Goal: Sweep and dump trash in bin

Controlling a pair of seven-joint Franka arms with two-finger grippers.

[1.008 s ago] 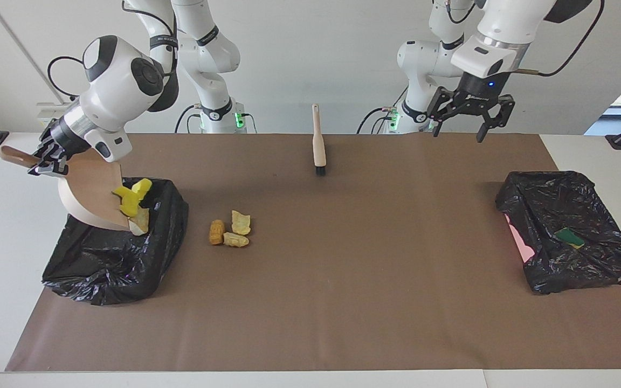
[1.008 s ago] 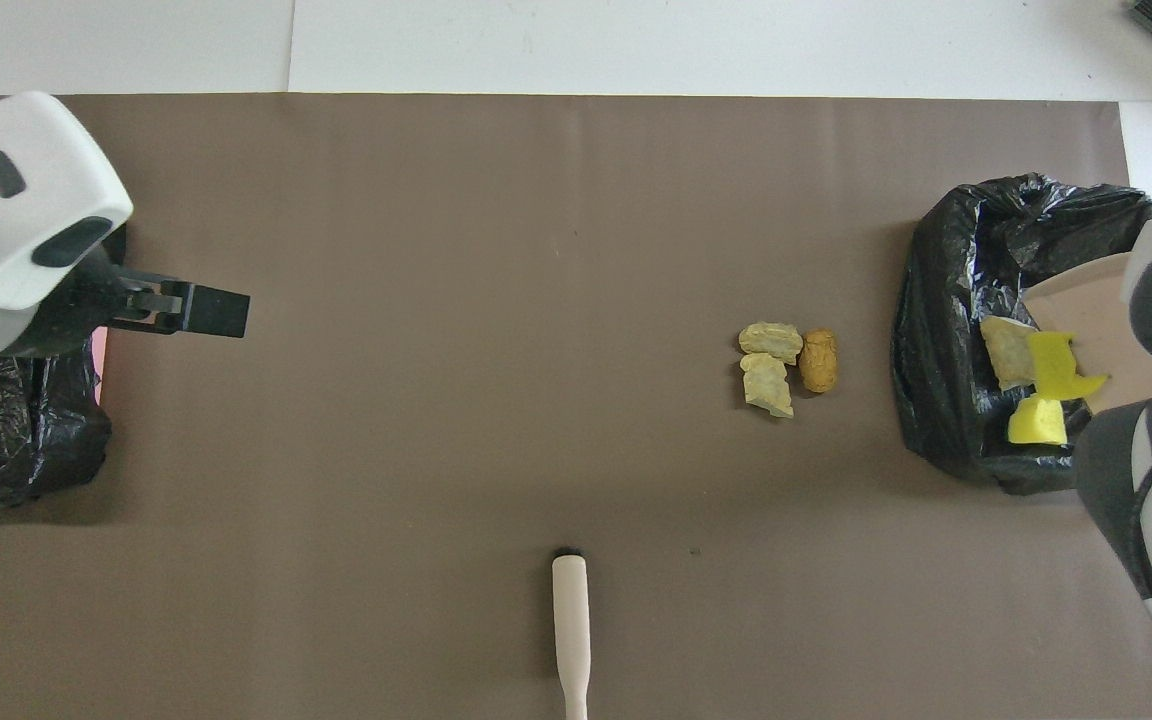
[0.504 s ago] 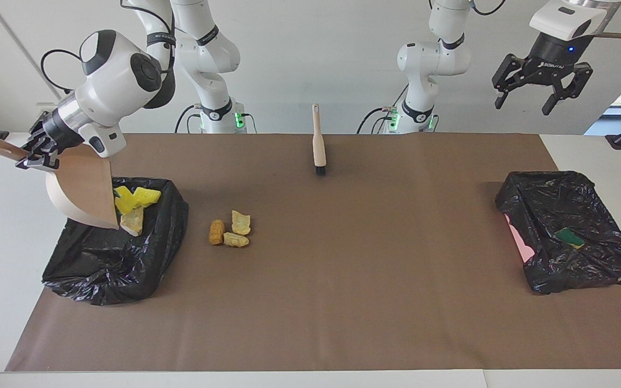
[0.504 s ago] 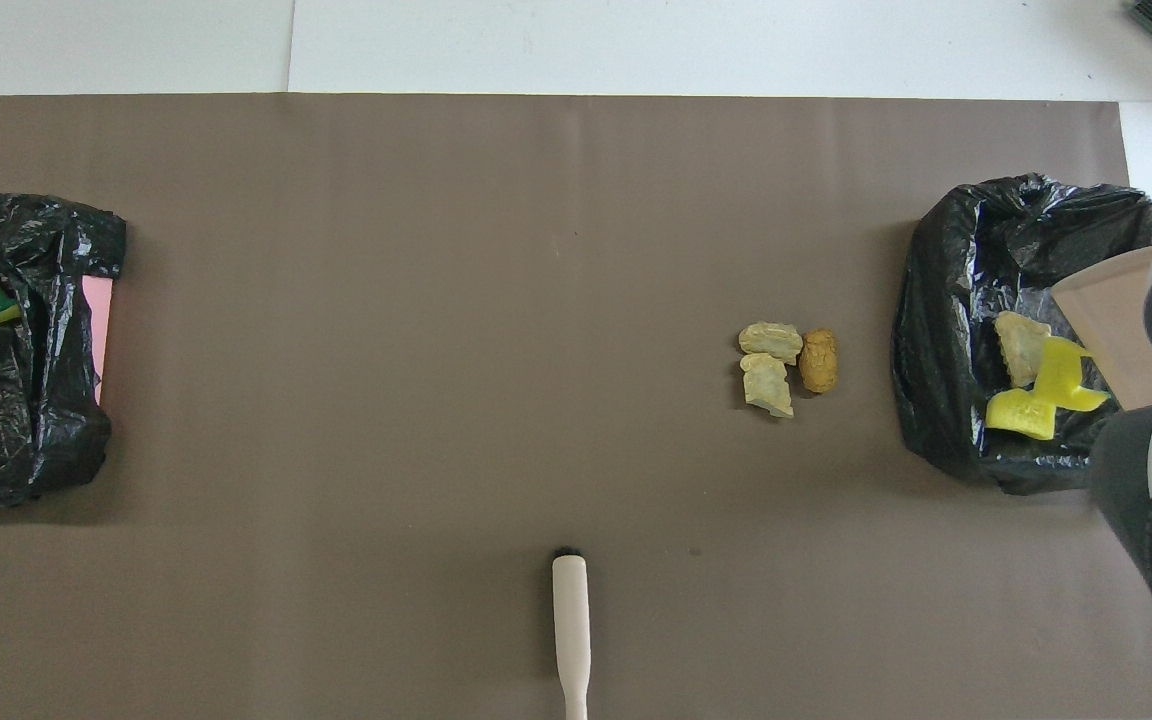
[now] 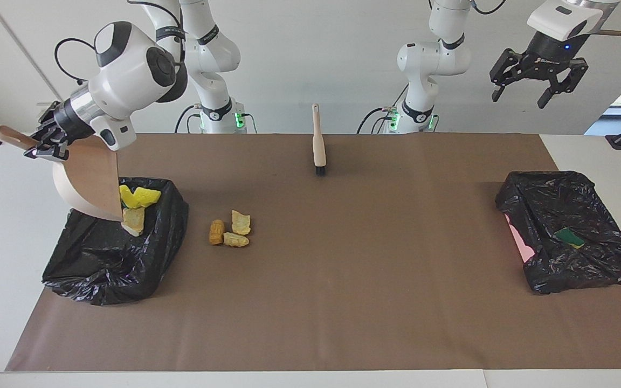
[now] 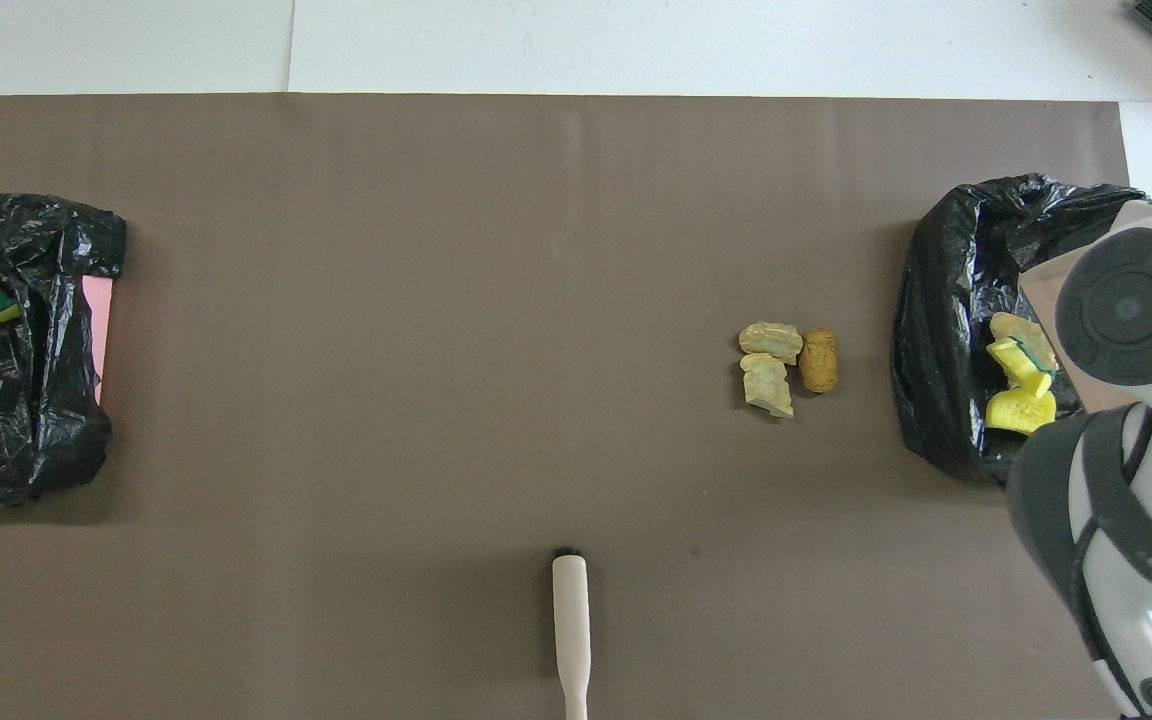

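The right end effector is clamped on the wooden handle of the pale dustpan, tipped steeply over the black-bagged bin at the right arm's end of the desk. Yellow sponges and a tan chunk lie inside at its lip. Three tan and orange-brown chunks sit on the brown mat beside that bin. The left end effector hangs high, fingers spread, empty.

Two bins, one dustpan, one brush, seven trash pieces.
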